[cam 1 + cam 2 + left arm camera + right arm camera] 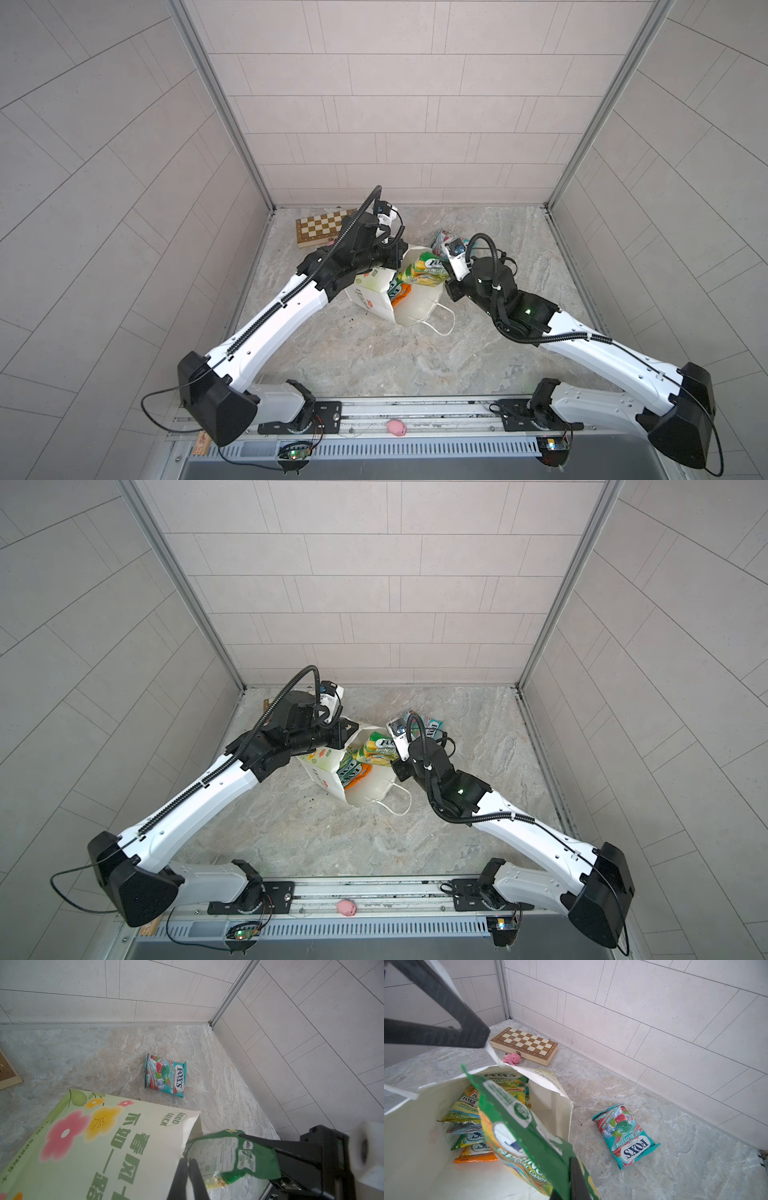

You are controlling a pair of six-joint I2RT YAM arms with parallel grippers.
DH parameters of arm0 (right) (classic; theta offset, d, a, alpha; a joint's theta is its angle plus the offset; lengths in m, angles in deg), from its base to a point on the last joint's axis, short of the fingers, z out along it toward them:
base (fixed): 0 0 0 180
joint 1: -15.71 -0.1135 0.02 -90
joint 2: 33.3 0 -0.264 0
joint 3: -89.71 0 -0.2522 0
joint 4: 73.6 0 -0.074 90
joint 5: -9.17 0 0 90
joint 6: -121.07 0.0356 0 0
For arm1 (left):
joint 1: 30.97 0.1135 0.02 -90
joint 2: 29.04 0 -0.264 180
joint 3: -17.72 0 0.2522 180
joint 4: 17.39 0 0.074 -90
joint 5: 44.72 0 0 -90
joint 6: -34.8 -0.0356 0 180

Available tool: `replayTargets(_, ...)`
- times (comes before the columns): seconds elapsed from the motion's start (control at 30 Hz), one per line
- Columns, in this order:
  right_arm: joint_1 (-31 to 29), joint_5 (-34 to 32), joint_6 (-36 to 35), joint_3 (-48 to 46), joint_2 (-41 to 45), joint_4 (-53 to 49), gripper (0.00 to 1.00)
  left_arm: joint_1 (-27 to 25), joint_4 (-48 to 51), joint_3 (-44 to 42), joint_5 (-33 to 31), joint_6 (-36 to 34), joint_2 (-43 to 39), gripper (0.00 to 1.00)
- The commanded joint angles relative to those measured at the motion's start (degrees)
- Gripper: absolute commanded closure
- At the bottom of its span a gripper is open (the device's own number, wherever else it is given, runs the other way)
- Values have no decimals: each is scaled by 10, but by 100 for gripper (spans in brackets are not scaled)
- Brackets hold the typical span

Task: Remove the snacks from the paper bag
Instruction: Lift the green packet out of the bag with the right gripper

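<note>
The white paper bag (374,295) (322,766) leans over mid-table with its mouth open toward the right arm. My left gripper (188,1162) (400,254) is shut on the bag's rim, seen pinching a torn corner in the right wrist view. My right gripper (572,1162) (449,286) is shut on a yellow-green snack packet (517,1126) (426,268) (228,1157), held above the bag's mouth. Several more packets (467,1109) lie inside, an orange one (477,1157) lowest. A teal-and-red packet (625,1136) (166,1075) (432,727) lies flat on the table behind the right gripper.
A folded chessboard (322,232) (525,1045) sits at the back left, with a pink toy pig (511,1058) beside it. Another pink pig (397,428) rests on the front rail. The bag's cord handles (440,320) trail toward the front. Tiled walls close three sides.
</note>
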Motion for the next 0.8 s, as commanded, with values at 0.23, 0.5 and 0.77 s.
replayTargets(0.23,13,-51,-22,63,55,-43,100,-7,-14,-4,2,2,-12,100)
replayTargets(0.5,76,-44,4,91,80,-72,100,-10,-15,-3,1,3,-11,100)
replayTargets(0.77,222,33,85,77,71,-103,100,-11,-15,-2,0,0,-13,100)
